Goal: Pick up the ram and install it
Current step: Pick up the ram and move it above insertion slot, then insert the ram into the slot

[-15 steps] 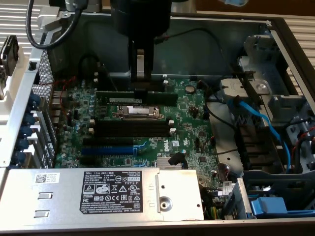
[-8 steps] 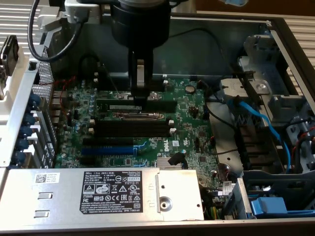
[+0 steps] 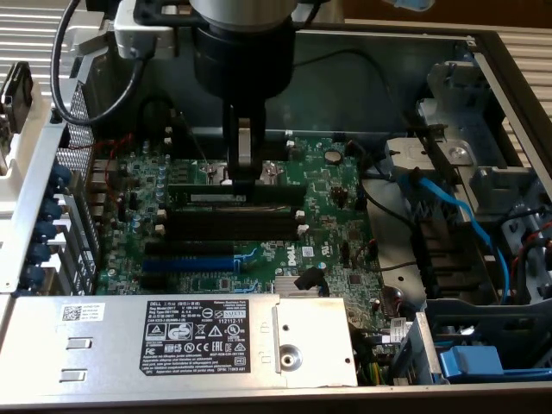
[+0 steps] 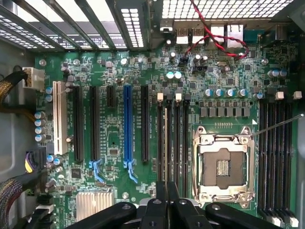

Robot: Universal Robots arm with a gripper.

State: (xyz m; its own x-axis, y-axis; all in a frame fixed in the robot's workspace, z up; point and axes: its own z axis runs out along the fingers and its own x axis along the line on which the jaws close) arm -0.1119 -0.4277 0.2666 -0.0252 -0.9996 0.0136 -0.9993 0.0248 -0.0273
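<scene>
Exterior view, fingers (image 3: 244, 168): drawn close together, apparently pinching the top edge of the ram (image 3: 207, 197).
Exterior view, ram: directly beneath the fingers, upright, running out to either side of them along the memory slots (image 3: 250, 222).
Wrist view, fingers (image 4: 161, 200): tips almost meeting just above one slot, in line with it.
Step in hand: likely seating the ram.
Doing it well: keep the ram square to the slot and press straight down, because a tilt could jam one end.
</scene>
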